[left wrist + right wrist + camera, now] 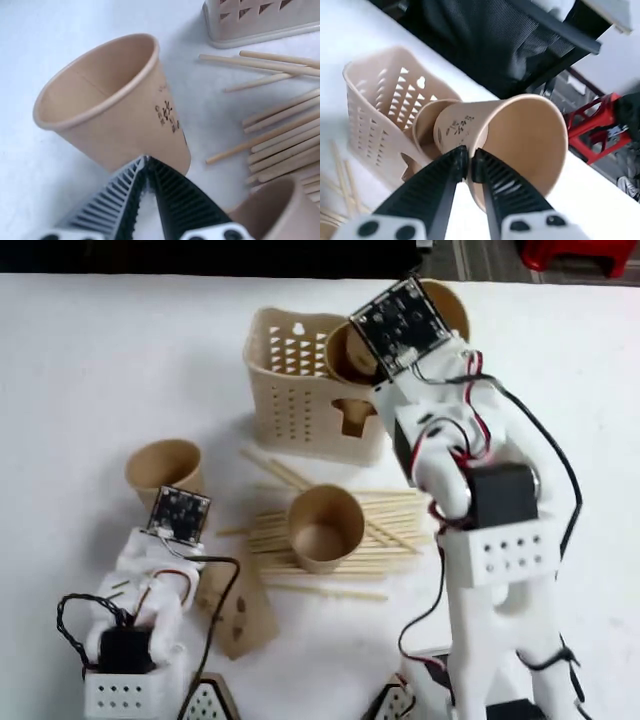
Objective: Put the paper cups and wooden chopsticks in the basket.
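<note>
Paper cup (520, 135) clamped by its wall in right gripper (468, 162), tipped beside the basket (375, 95), base at the mouth of a 2nd cup (423, 125) inside it. Left gripper (146, 161) pinched together, empty, just beside a 3rd cup (110, 110) on the table (100, 360). 4th cup (325, 528) sits on the chopsticks (268, 538).

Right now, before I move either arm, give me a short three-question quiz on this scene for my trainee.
1. True or false: the right gripper is shut on a paper cup.
2. The upright cup in the middle of the table stands on: A) the chopsticks; B) a plate; C) a folded cloth.
3. Fill in: the left gripper, close to the nearest cup, is ___ (open or shut).
Key: 1 true; 2 A; 3 shut.
</note>
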You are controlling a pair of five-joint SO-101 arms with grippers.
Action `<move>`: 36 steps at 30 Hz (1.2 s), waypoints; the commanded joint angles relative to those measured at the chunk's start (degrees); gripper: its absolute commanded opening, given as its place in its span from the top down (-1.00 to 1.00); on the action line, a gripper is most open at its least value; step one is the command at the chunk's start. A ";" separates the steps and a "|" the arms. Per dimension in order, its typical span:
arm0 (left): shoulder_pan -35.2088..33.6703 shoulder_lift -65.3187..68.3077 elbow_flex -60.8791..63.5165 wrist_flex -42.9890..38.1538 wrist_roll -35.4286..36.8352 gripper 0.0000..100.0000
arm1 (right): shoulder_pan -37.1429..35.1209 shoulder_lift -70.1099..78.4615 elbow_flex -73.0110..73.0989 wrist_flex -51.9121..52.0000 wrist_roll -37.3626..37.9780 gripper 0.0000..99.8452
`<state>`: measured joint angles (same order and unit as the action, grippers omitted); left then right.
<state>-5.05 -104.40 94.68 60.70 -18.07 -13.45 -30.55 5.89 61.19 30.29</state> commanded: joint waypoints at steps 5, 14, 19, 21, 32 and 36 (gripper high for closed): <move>-0.13 -0.04 -0.18 -1.14 -0.70 0.94 | -1.19 2.07 -2.20 -1.10 0.62 0.96; -0.13 -0.04 -0.18 -1.14 -0.70 0.94 | -2.07 1.89 -2.37 -1.01 0.09 0.73; -0.13 -0.04 -0.18 -1.14 -0.70 0.94 | -3.30 2.15 -2.37 -1.36 0.09 0.51; -0.13 -0.04 -0.18 -1.14 -0.70 0.94 | -4.53 2.42 -2.37 -1.36 0.09 0.53; -0.13 -0.04 -0.18 -1.14 -0.70 0.94 | -9.19 2.59 -1.93 -9.80 0.09 0.64; -0.13 -0.04 -0.18 -1.14 -0.70 0.94 | -9.19 4.00 -1.93 -12.53 0.09 0.63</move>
<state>-5.05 -104.40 94.68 60.70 -18.07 -22.07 -27.38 5.89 51.34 30.20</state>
